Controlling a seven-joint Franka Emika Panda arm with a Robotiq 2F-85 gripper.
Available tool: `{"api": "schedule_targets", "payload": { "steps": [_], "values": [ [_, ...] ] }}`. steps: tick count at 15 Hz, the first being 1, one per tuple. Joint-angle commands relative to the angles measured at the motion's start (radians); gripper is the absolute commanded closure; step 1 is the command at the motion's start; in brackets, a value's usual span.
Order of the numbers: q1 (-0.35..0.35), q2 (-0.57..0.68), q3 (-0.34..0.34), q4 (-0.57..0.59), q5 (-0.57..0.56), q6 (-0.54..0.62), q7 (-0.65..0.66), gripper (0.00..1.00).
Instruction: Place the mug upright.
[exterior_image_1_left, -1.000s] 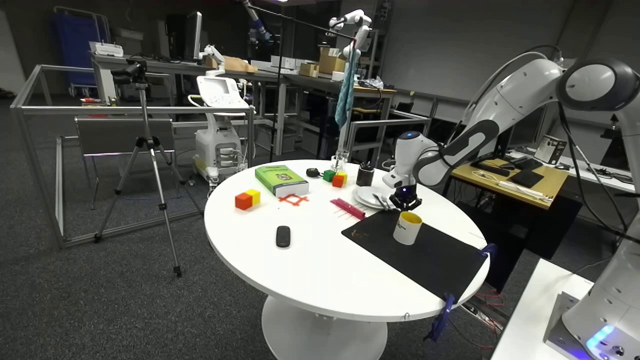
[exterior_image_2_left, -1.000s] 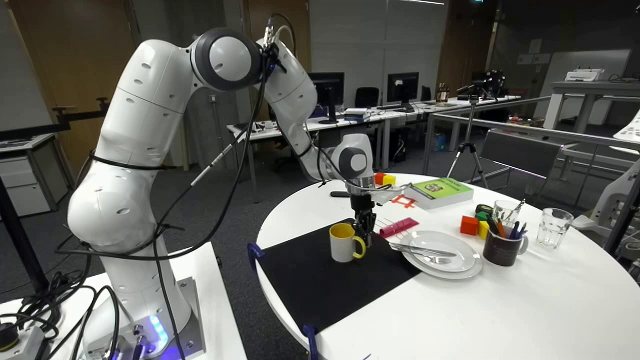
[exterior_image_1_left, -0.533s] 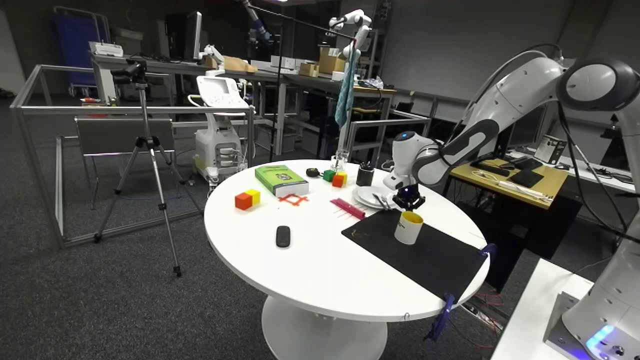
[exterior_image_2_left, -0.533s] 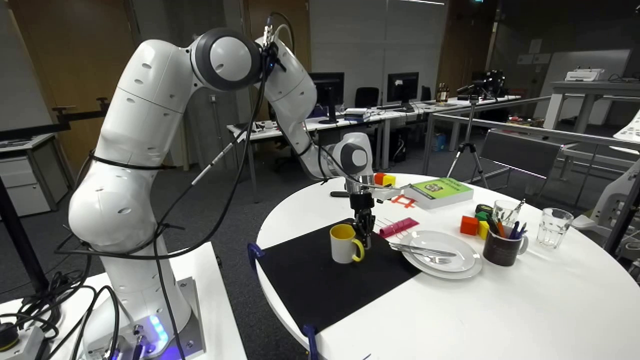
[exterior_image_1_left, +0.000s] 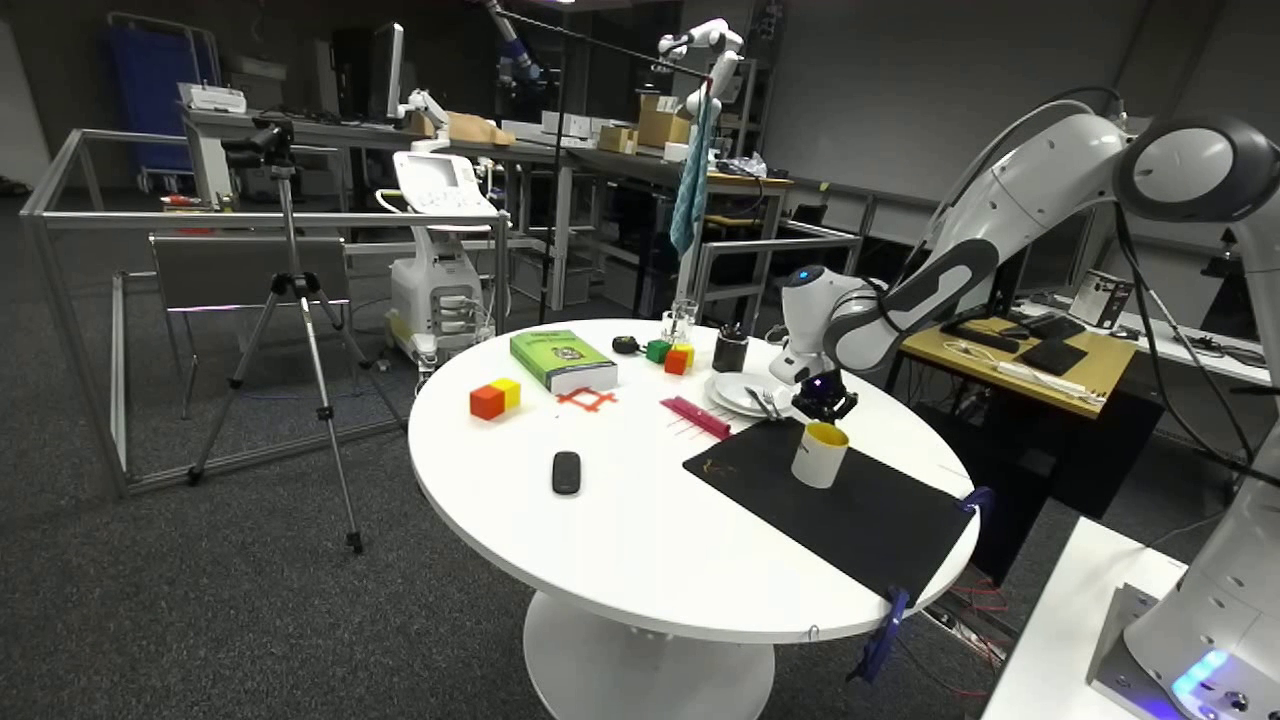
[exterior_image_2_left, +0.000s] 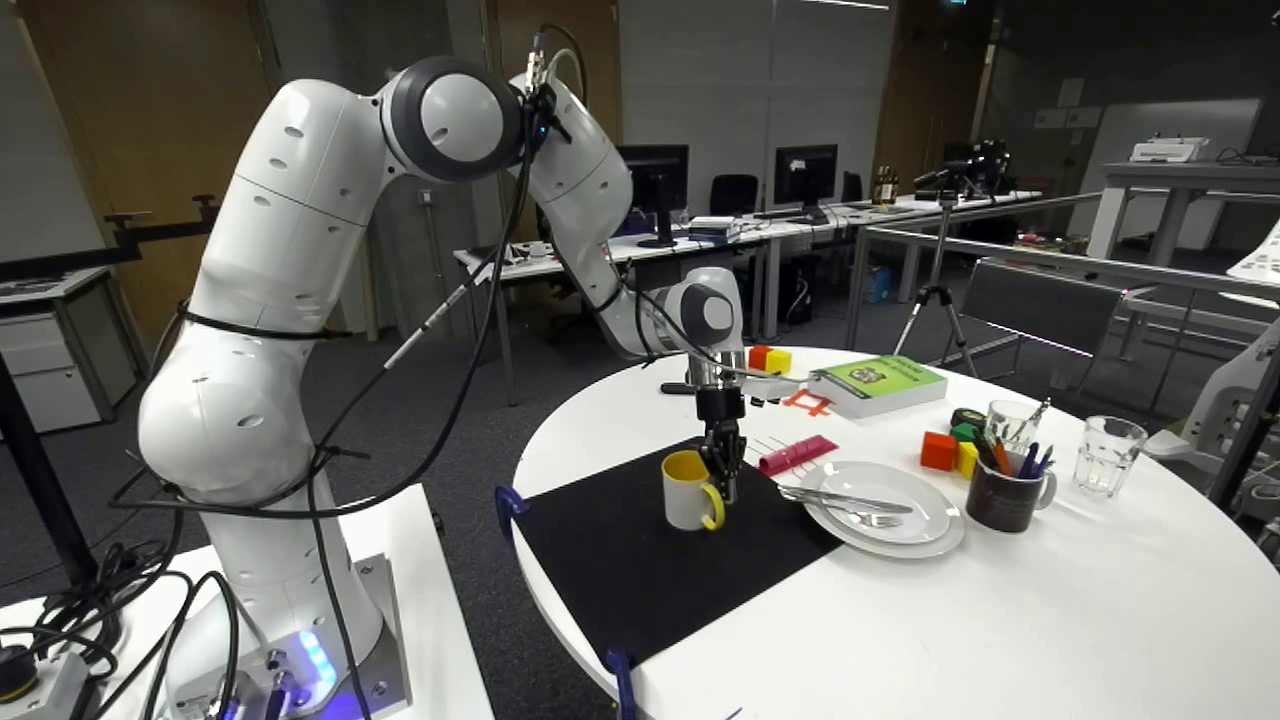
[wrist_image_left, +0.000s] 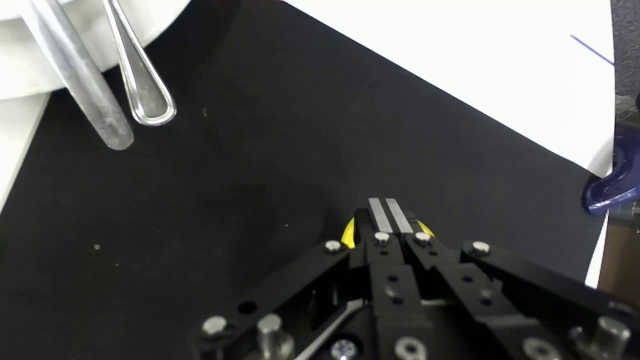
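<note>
Round table (exterior_image_1_left: 620, 545) in both exterior views from opposite sides, wrist view close, downward over mat (wrist_image_left: 280, 150).

Mug (wrist_image_left: 348, 235) mostly hidden, wrist view

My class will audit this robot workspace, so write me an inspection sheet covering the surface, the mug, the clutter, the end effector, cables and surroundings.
Surface: white round table, black mat on it, blue clamps at two mat corners.
Job's things: mug stands upright on the mat; its handle is yellow.
Clutter: green book, plates bearing a knife and a fork, pen holder, two glasses, coloured blocks, small black object.
End effector: jaws shut beside the mug's handle; whether they touch it cannot be told.
Cables: black cable hangs in a loop along the arm.
Surroundings: tripod and monitors beyond the table.
</note>
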Motion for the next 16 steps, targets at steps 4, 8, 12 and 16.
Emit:
{"api": "schedule_targets", "payload": {
  "steps": [4,8,12,16],
  "values": [
    [0.017,-0.03,-0.018,-0.007,-0.07,-0.007,0.094,1.0],
    [0.01,-0.035,-0.016,0.001,-0.114,0.004,0.195,1.0],
    [0.008,-0.06,-0.023,0.013,-0.139,0.019,0.36,1.0],
    [-0.005,-0.099,-0.018,0.047,-0.108,-0.019,0.491,1.0]
  ]
}}
